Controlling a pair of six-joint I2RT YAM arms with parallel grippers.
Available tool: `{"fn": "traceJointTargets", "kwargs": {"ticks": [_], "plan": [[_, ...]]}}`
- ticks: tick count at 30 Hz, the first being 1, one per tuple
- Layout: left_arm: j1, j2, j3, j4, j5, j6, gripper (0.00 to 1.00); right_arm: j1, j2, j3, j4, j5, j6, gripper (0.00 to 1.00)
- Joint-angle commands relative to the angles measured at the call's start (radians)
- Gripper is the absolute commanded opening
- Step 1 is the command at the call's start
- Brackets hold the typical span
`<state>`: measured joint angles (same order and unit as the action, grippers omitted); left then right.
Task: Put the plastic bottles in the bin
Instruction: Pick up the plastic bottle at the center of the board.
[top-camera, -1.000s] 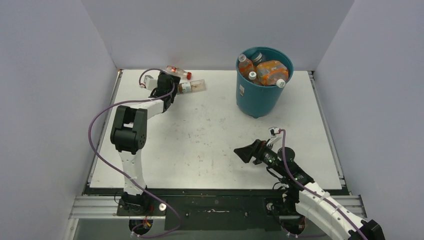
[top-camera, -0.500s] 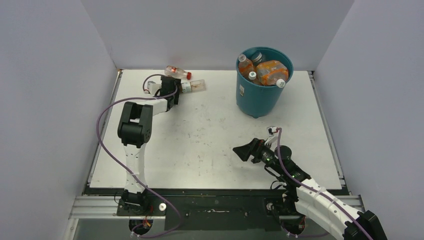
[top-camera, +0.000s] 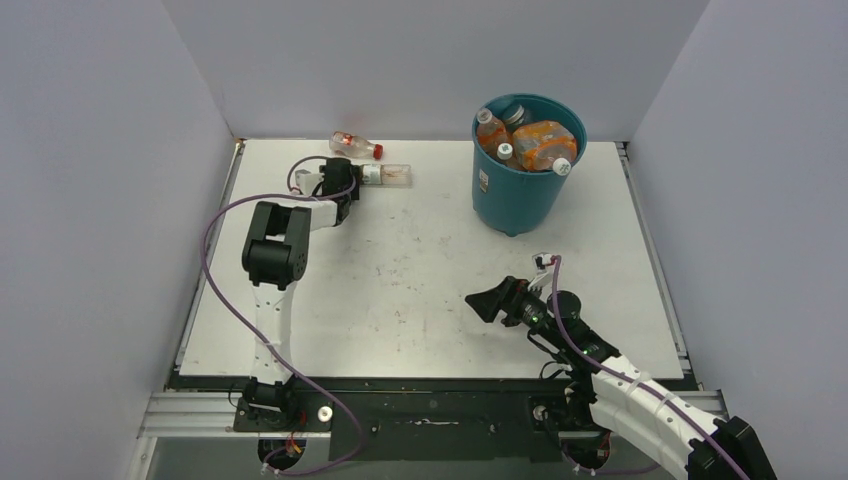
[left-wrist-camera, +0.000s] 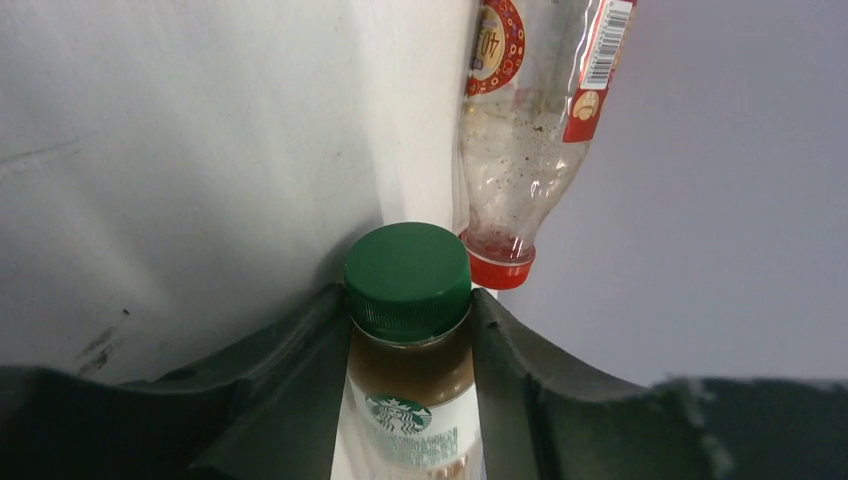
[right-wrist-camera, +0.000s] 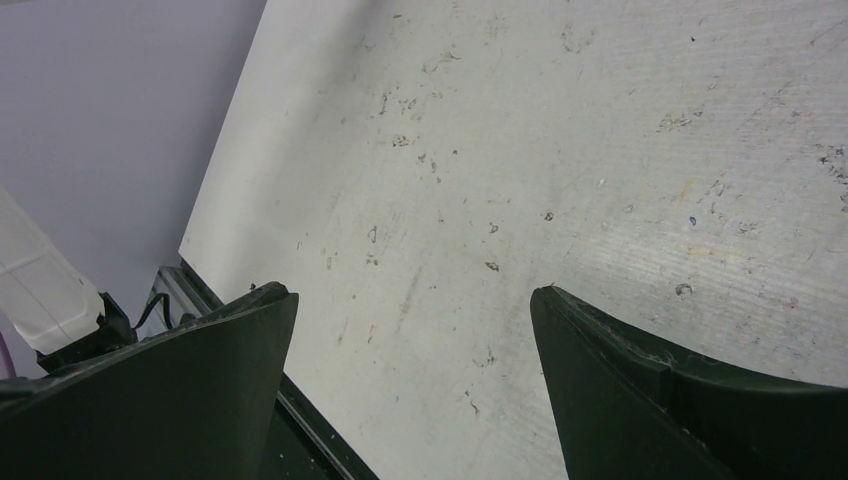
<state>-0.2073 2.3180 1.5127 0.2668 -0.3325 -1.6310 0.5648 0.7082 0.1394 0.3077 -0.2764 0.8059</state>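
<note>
My left gripper (top-camera: 352, 180) is at the back left of the table, shut on the neck of a green-capped plastic bottle (left-wrist-camera: 410, 330) with a white label; both fingers press its sides. That bottle (top-camera: 388, 175) lies on the table. A crushed, red-capped bottle (left-wrist-camera: 525, 130) lies just beyond it by the back wall (top-camera: 356, 145). The teal bin (top-camera: 515, 195) stands at the back right and holds several orange-labelled bottles (top-camera: 540, 140). My right gripper (top-camera: 487, 303) hangs open over the near middle of the table, nothing between its fingers (right-wrist-camera: 410, 290).
White walls close in the table on the left, back and right. The back wall is right behind the two loose bottles. A black rail (top-camera: 430, 380) runs along the near table edge.
My left gripper has slid forward around the green-capped bottle and closed on it. The bottle has shifted slightly. The right arm has barely moved.
</note>
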Motion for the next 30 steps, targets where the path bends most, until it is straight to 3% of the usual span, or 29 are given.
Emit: {"fn": "traceJointTargets", "kwargs": {"ticks": [1, 10, 21, 26, 30], "plan": [[0.013, 0.037, -0.032, 0.033, -0.02, -0.012, 0.38, 0.009, 0.003, 0.037, 0.069, 0.026, 0.004, 0.9], [0.021, -0.035, -0.142, 0.15, -0.019, 0.012, 0.01, 0.015, -0.002, 0.046, 0.05, 0.026, -0.003, 0.9], [0.019, -0.47, -0.557, 0.385, 0.101, 0.183, 0.0, 0.052, 0.028, 0.055, 0.049, 0.043, 0.011, 0.9], [0.01, -0.702, -0.728, 0.403, 0.264, 0.297, 0.0, 0.049, 0.049, 0.024, 0.184, 0.008, 0.134, 0.9], [0.01, -0.894, -0.79, 0.285, 0.421, 0.451, 0.0, 0.051, 0.082, 0.127, 0.137, -0.108, 0.077, 0.9]]}}
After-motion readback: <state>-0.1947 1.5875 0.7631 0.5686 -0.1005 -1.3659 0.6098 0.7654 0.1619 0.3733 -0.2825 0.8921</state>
